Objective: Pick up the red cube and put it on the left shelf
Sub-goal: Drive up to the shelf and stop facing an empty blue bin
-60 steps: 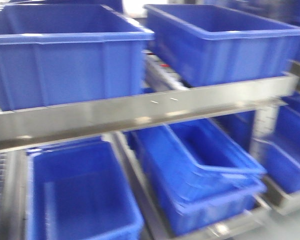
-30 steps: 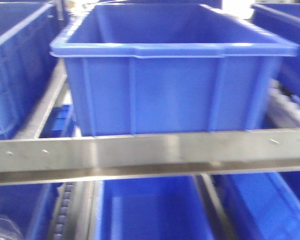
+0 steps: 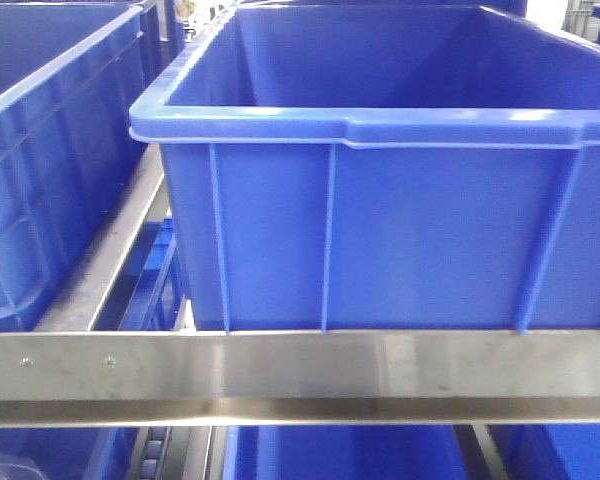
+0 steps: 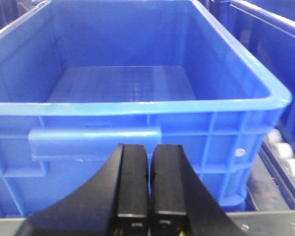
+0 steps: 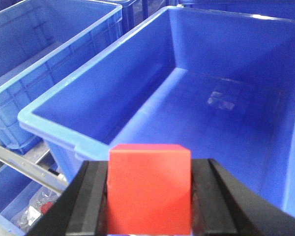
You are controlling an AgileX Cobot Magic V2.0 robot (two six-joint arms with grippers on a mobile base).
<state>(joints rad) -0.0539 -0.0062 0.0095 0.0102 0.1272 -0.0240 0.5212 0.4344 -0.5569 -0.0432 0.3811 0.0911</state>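
Brushed-steel rail of the left shelf sits closer and squarer than a second ago. Nearest, the right end effector clamps the red cube; the left end effector is pinched together, empty. Beyond, a blue crate gapes, so placing looks close.

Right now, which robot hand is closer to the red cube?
Right. The right gripper is clamped on the red cube, which sits between its fingers. The left gripper is shut on nothing, facing a blue crate with no cube in its view.
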